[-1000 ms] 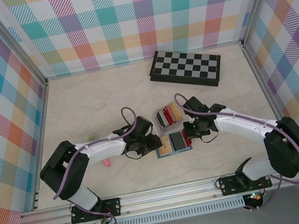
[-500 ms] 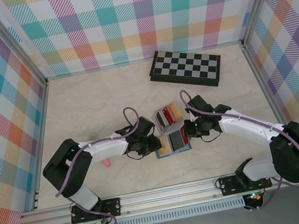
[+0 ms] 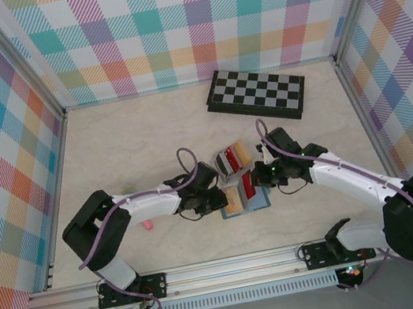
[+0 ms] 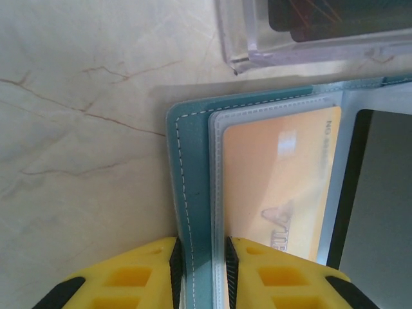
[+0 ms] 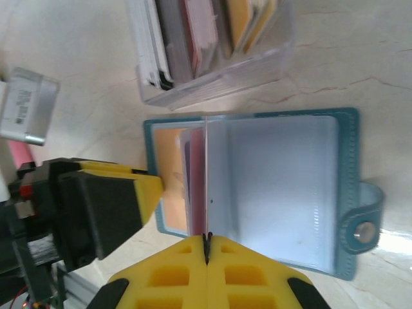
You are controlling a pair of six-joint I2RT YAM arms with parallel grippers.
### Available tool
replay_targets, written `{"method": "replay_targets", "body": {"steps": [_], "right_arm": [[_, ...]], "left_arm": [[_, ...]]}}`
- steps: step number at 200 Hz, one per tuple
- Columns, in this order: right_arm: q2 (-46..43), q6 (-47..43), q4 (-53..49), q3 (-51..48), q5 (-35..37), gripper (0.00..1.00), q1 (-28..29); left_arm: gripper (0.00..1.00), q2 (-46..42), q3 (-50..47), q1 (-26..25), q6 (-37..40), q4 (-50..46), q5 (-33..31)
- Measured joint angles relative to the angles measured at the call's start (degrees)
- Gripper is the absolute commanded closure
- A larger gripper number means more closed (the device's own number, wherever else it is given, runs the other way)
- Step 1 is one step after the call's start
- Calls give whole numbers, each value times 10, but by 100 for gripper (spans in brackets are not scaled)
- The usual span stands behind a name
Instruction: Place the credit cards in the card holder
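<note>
Bright, even overhead light, faint soft shadows on the pale table (image 3: pixel 125 145), grey shadow beside the holder (image 4: pixel 193 193), white glare patch on the orange card (image 4: pixel 277 193), clear rack (image 4: pixel 309 48) slightly blurred, wrist views softer than overhead.

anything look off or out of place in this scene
Nothing spilled or damaged. Two strays: the chessboard lies at a slant on the far side, and a pink stick lies loose left of the open card holder. The right gripper pinches what looks like a red card on edge over it.
</note>
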Motion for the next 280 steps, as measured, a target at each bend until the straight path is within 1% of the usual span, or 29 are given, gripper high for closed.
{"method": "replay_targets", "body": {"steps": [83,112,147,172,189,215,231,244,252,280], "right_arm": [[6,6,10,0,-6,98,0],[25,6,13,0,-21,98,0],[35,6,13,0,-18,99,0],[35,6,2,0,2,98,0],[34,6,-20,2,32,99,0],[14,6,-70,13,103,98,0],[-15,3,-78,14,122,98,0],[-37,1,-72,14,115,98,-2],[-43,0,-60,14,99,99,-2],[-22,5,13,0,31,99,-2]], "left_arm": [[71,-13,-3,-2,1,-5,-22],[72,-21,-6,-2,1,-5,-28],[73,-21,-6,-2,2,-5,-28],[73,-21,-6,-2,2,-5,-31],[72,-24,-6,-2,1,-9,-38],[67,-43,-11,-2,0,-21,-57],[64,-56,-16,-2,-1,-23,-64],[61,-58,-16,-2,-1,-21,-66],[60,-57,-16,-2,-1,-21,-66],[57,-47,-16,-2,-1,-16,-57]]}}
